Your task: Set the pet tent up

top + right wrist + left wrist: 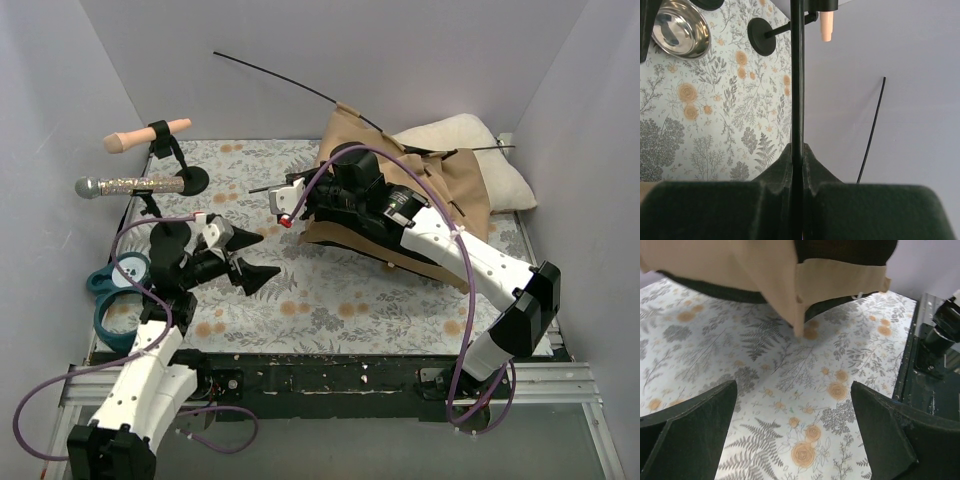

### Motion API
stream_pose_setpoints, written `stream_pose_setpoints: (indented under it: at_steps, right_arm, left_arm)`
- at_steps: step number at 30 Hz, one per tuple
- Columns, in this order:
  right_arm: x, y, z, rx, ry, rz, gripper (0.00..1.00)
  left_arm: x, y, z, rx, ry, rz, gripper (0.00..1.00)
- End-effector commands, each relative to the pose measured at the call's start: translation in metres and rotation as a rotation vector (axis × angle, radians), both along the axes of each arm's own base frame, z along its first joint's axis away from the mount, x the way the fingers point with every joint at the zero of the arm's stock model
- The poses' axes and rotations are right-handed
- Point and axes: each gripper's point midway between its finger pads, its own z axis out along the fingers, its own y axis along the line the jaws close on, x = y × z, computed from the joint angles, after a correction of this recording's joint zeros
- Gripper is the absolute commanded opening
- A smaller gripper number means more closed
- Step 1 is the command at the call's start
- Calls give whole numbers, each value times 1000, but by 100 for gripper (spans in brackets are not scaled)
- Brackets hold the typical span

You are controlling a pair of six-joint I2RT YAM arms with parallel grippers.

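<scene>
My R gripper [797,150] was clamped on the thin black pole [796,75], axis pointing left away from the pillow [470,135]; pet tent [350,130] slumped vs pillow's left side, L gripper [265,257] jaws wide apart, empty, farther left.

Tan pet tent [345,132], black-trimmed, slumped half-collapsed at far right, thin black poles [290,81] sticking out

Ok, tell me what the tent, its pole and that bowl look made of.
Pet tent: tan woven cloth, matte; it creases and drapes.
Pole: thin black rod, possibly fibreglass or plastic, since it bows in the top view.
Bowl: polished metal, probably steel, given its mirror-like reflections.
</scene>
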Motion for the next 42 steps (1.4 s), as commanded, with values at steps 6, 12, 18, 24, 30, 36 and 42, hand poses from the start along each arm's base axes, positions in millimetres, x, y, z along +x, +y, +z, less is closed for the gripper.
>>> stream_pose_setpoints:
  at_steps: [6,12,18,24,30,36,42]
  right_arm:
    - [6,-24,70,122,-100,-91,1]
    - [3,-27,76,130,-101,-92,1]
    - [2,-30,78,128,-97,-99,1]
    - [3,-32,73,115,-94,-99,1]
    - [3,-35,70,104,-89,-97,1]
    - [14,-51,49,35,-29,-153,1]
    - [16,-82,7,-145,0,-144,1]
  left_arm:
    - [12,-58,32,-108,-191,-54,91]
    - [25,-75,22,-119,-194,-42,77]
    - [25,-90,20,-141,-180,-54,63]
    - [25,-96,19,-161,-158,-34,59]
    - [35,-97,19,-177,-119,10,40]
    - [29,-88,28,-159,-123,38,0]
    - [10,-75,22,-100,-72,42,0]
